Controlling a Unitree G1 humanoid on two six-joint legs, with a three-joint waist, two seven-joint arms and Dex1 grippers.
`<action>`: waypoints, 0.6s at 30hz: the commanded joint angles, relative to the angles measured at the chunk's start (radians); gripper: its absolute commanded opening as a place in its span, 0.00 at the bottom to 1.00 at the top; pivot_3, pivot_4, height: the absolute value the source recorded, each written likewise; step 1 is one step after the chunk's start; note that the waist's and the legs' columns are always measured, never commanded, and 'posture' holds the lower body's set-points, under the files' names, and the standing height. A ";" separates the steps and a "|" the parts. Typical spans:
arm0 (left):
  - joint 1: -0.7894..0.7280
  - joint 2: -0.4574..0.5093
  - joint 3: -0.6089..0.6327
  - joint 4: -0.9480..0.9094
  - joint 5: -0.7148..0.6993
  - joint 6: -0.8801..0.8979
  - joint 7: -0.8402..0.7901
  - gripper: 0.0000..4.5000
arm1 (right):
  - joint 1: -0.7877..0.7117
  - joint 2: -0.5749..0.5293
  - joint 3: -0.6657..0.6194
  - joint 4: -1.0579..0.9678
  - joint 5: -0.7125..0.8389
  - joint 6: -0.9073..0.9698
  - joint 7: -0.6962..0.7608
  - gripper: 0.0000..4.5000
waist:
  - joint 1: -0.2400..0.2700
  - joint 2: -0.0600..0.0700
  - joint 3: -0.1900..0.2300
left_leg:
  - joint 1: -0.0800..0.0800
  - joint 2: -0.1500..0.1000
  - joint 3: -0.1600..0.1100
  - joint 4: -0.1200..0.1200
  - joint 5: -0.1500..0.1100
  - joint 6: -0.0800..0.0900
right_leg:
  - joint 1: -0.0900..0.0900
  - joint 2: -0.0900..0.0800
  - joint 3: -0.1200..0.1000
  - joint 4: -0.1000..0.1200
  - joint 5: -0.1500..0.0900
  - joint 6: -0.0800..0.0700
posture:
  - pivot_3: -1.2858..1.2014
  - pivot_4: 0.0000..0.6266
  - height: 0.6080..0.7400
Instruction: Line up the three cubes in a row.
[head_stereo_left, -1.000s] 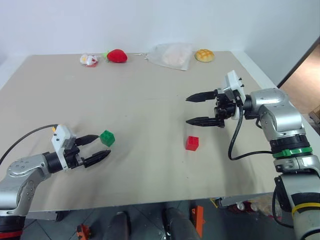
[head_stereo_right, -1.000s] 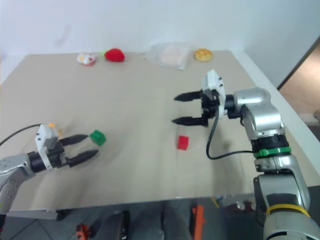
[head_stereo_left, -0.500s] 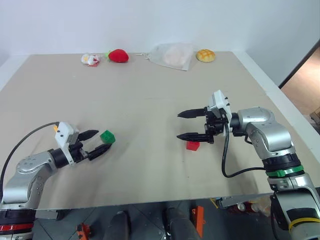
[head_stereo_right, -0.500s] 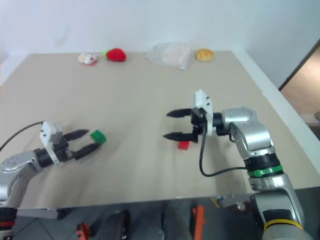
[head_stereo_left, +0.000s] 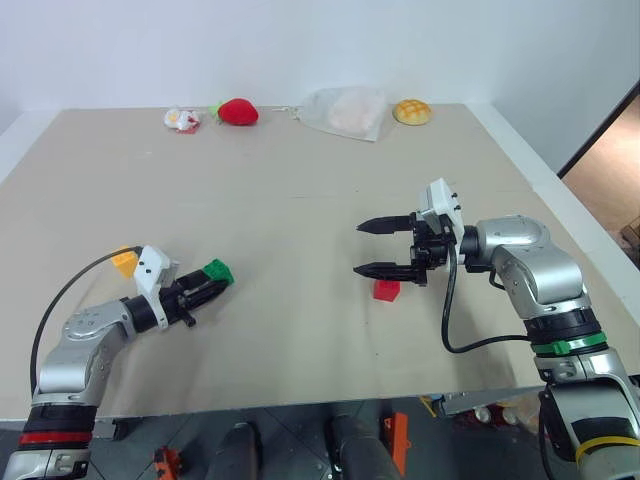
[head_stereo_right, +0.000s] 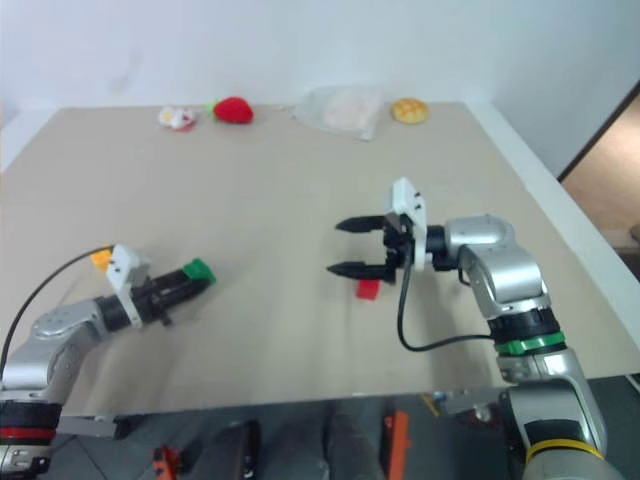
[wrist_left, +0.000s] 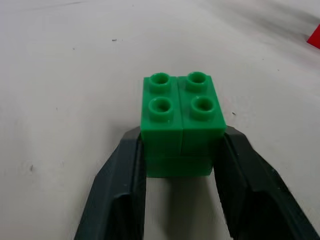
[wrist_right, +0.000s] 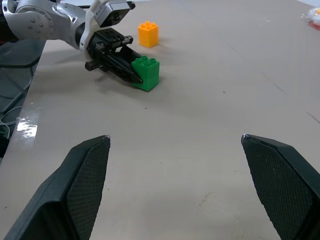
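A green cube (wrist_left: 181, 125) rests on the tan table (head_stereo_left: 300, 190) at the left, and my left gripper (head_stereo_left: 210, 283) is shut on its two sides. The black fingers (wrist_left: 120, 200) press against the cube's lower half. An orange cube (head_stereo_left: 124, 262) stands just behind that hand, also seen as the orange cube (wrist_right: 148, 34) from the other wrist. A red cube (head_stereo_left: 386, 290) lies at centre right. My right gripper (head_stereo_left: 360, 248) hovers open just above and to the left of it, pointing left, with nothing between its fingers.
Along the table's far edge lie a red plush strawberry (head_stereo_left: 238, 111), a small white and red item (head_stereo_left: 180, 120), a clear plastic bag (head_stereo_left: 345, 110) and a golden bun (head_stereo_left: 410, 112). The table's front edge runs close below both arms.
My left gripper has moved forward around the green cube and closed on it. The right gripper came down over the red cube a second ago and has held still since.
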 joint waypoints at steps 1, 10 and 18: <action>-0.041 0.021 -0.040 0.016 0.039 -0.043 -0.044 0.29 | 0.003 -0.004 -0.036 -0.044 0.011 0.006 -0.005 0.97 | 0.002 0.000 0.000 | 0.000 0.000 0.000 0.000 0.000 0.000 | 0.000 0.000 0.000 0.000 0.000 0.000 | 0.52 0.24 1.00; -0.296 -0.010 -0.211 0.127 0.065 -0.111 -0.310 0.29 | 0.121 -0.081 -0.090 -0.163 0.059 0.050 0.041 0.97 | 0.016 0.000 0.000 | -0.003 -0.001 0.000 0.004 0.001 0.000 | 0.001 -0.001 0.000 -0.001 0.000 0.000 | 0.52 0.24 1.00; -0.503 -0.156 -0.336 0.374 0.126 -0.208 -0.482 0.29 | 0.199 -0.126 -0.165 -0.233 0.074 0.080 -0.019 0.97 | 0.010 0.000 0.000 | -0.003 -0.001 0.000 0.008 0.001 0.000 | 0.001 0.000 0.001 -0.001 0.001 0.001 | 0.52 0.24 1.00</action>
